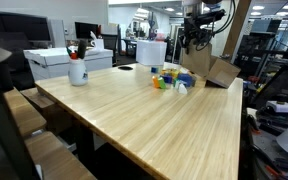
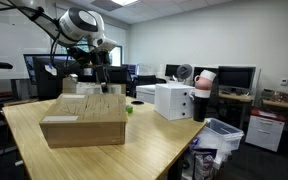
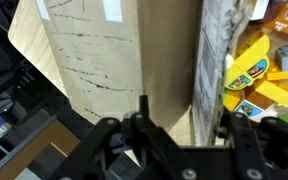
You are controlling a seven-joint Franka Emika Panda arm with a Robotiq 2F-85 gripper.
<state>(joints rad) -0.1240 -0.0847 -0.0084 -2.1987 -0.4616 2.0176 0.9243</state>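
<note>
An open cardboard box (image 1: 218, 70) (image 2: 84, 124) stands on the light wooden table (image 1: 154, 125) (image 2: 154, 150). My gripper (image 1: 192, 42) (image 2: 104, 82) holds a wall of the box at its open top. In the wrist view I look straight down on the box's flaps (image 3: 94, 50) and one upright wall (image 3: 209, 60). My gripper (image 3: 184, 125) has its jaws part-way apart, and only cardboard shows between them. A thin dark sliver rises by one finger (image 3: 134, 130); what it is I cannot tell. Colourful toy blocks (image 1: 169, 80) (image 3: 259, 70) lie right beside the box.
A white cup with pens (image 1: 77, 70) stands near one table edge. A white box-shaped container (image 2: 172, 100) (image 1: 152, 52) sits beyond the cardboard box. A bin (image 2: 219, 135) stands on the floor off the table's end. Desks with monitors ring the room.
</note>
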